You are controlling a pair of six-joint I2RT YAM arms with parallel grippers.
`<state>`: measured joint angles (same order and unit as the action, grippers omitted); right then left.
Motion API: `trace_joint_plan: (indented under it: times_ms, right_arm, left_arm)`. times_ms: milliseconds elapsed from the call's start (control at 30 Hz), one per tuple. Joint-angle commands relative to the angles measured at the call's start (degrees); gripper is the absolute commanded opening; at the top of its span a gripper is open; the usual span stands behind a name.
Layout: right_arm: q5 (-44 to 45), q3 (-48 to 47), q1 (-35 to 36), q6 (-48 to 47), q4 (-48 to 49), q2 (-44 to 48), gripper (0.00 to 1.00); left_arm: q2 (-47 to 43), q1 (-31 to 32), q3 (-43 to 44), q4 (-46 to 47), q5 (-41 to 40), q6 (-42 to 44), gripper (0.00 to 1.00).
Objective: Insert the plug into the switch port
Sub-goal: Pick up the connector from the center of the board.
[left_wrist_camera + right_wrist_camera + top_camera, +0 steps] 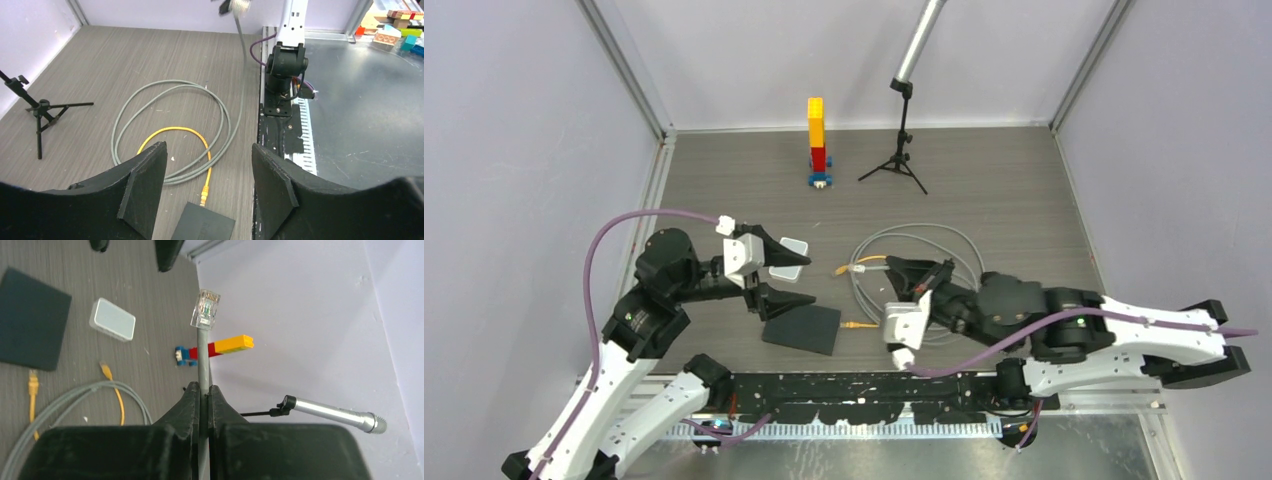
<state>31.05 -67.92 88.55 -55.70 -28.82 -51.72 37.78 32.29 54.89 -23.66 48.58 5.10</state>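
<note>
The clear plug stands on the end of a grey cable, well past my right gripper's tips. That gripper is shut on the cable just behind the plug and held off the table. In the top view the right gripper points left toward the small white box. I cannot make out the switch port in its side. My left gripper is open and empty. Its far finger is beside the box, which is hidden in the left wrist view.
A black flat pad lies under the left gripper. A short yellow cable with a plug at each end and the coiled grey cable lie mid-table. A brick tower and a small tripod stand at the back.
</note>
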Motion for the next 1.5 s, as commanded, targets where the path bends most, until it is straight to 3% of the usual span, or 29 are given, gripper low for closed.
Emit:
trace_joint_plan:
  times_ms: [0, 300, 567, 767, 900, 1100, 1467]
  right_arm:
    - [-5.2, -1.7, 0.3, 5.2, 6.3, 5.0, 0.01]
    - [-12.7, 1.6, 0.3, 7.7, 13.9, 12.2, 0.00]
    - [-20.8, 2.8, 0.3, 10.6, 15.0, 17.3, 0.01]
    - [-21.9, 3.5, 0.3, 11.4, 15.2, 18.9, 0.01]
    - [-20.9, 2.9, 0.3, 11.3, 13.4, 17.5, 0.00]
    - [-14.8, -2.9, 0.3, 14.0, 1.9, 10.2, 0.00]
    - [-12.5, -6.9, 0.3, 19.4, -8.8, 0.5, 0.01]
  left_arm:
    - [-0.9, 0.2, -0.6, 0.4, -0.5, 0.7, 0.64]
    - [-1.5, 0.2, -0.8, 0.4, -0.5, 0.7, 0.64]
    - [-1.9, 0.2, -0.9, 0.5, -0.5, 0.7, 0.64]
    - [-1.9, 0.2, -1.0, 0.5, -0.5, 0.7, 0.64]
    - [-2.0, 0.2, -1.1, 0.7, -0.5, 0.7, 0.64]
    - [-2.1, 0.2, -0.5, 2.0, -0.4, 0.2, 0.63]
    - [-2.6, 0.2, 0.7, 15.5, 5.6, -12.3, 0.62]
